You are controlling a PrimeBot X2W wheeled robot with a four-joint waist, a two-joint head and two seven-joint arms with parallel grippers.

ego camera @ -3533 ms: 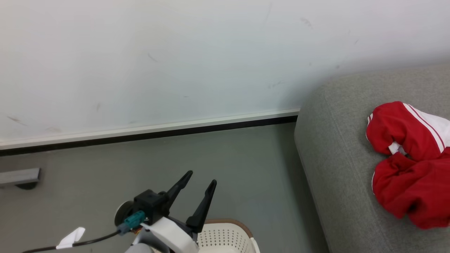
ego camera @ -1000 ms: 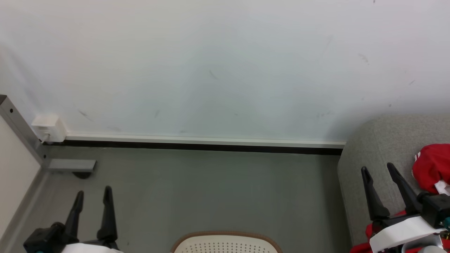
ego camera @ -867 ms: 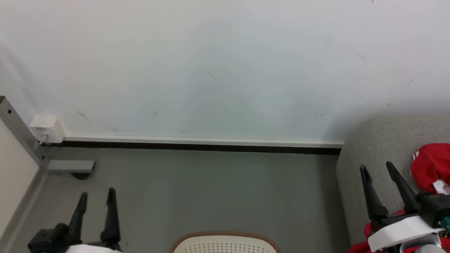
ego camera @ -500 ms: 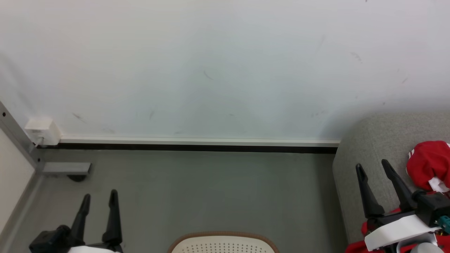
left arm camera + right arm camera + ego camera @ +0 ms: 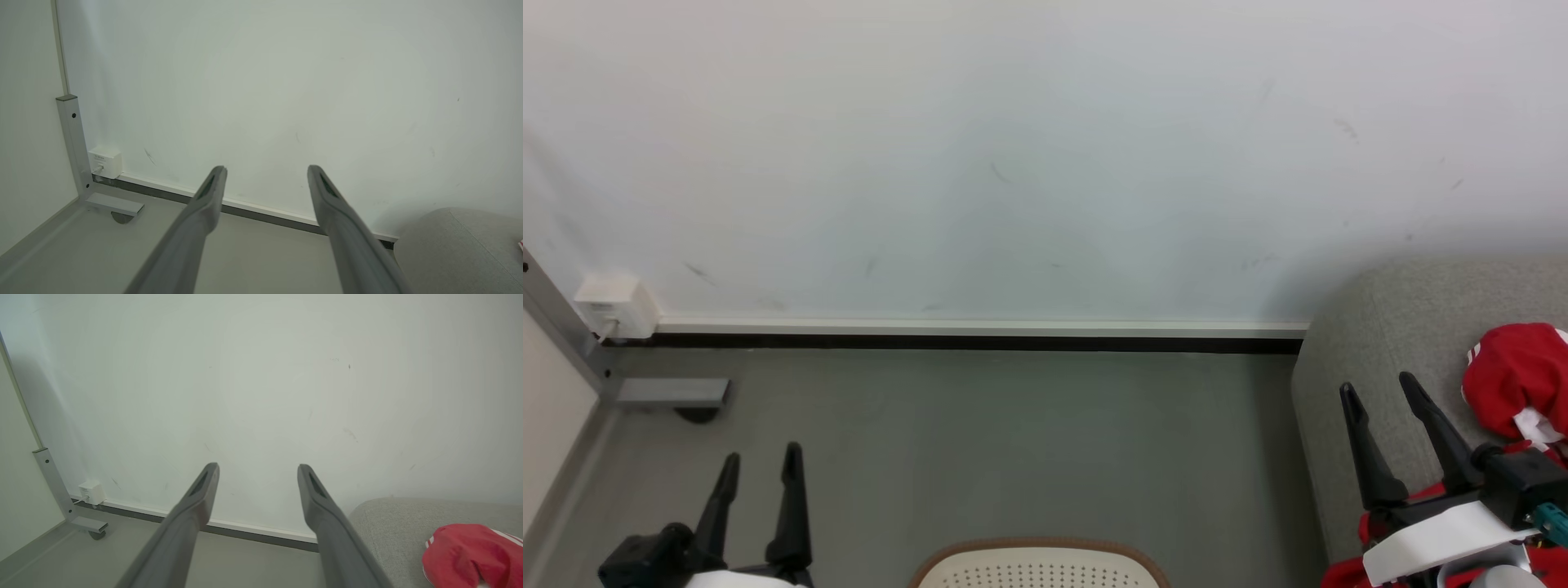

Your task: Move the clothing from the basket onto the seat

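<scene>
Clothing [image 5: 1507, 377] is in neither tool. The left tool [image 5: 760, 454] has its two dark fingers spread wide, with nothing between them but the floor [image 5: 1013, 441] and the wall [image 5: 1013, 163] beyond. The right tool [image 5: 1376, 384] is spread the same way and grips nothing. Both point up and forward on either side of the basket [image 5: 1037, 543], which looks like a neutral pose between reaches rather than a grasp. Outward from the right tool, the red garments lie bunched on the grey seat [image 5: 1372, 318], just beside its wrist, with more red fabric under the forearm. They sit near the cushion's edge, probably because that is the shortest carry from the basket. The basket's inside is out of frame, so I cannot tell whether any garment lies in it.
</scene>
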